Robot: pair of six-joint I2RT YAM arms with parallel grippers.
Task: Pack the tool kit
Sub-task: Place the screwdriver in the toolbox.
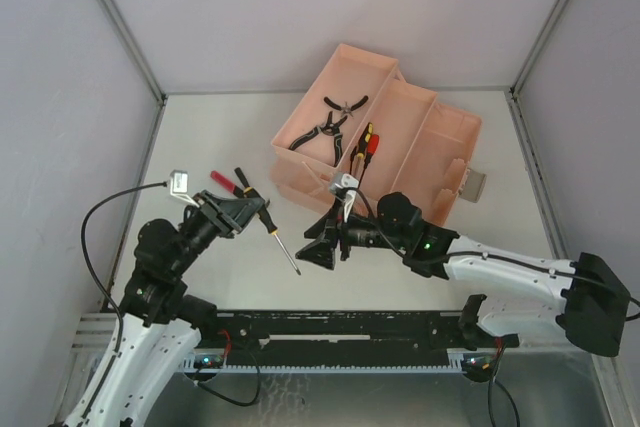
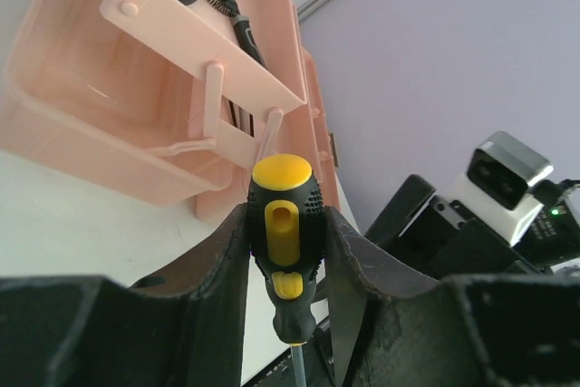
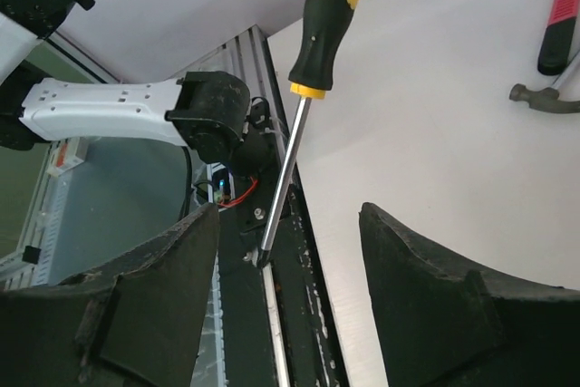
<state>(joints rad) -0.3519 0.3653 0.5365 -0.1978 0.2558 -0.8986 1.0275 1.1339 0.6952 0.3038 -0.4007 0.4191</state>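
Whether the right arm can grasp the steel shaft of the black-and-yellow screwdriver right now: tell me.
Probably yes. The left gripper is shut on the black-and-yellow screwdriver at its handle only, leaving its steel shaft bare, and the open right gripper faces that shaft with nothing between; depth is hard to judge.

You had a white surface (image 1: 220, 127), matte and bare over most of its middle, closed in on three sides by pale panels (image 1: 300, 17). A pink toolbox (image 1: 300, 175) stood open on it toward the far right, its base flat on the white top. Well apart from the box, on the left side, a black-handled hammer (image 1: 221, 179) lay flat. In the right wrist view its metal head rested on the surface.
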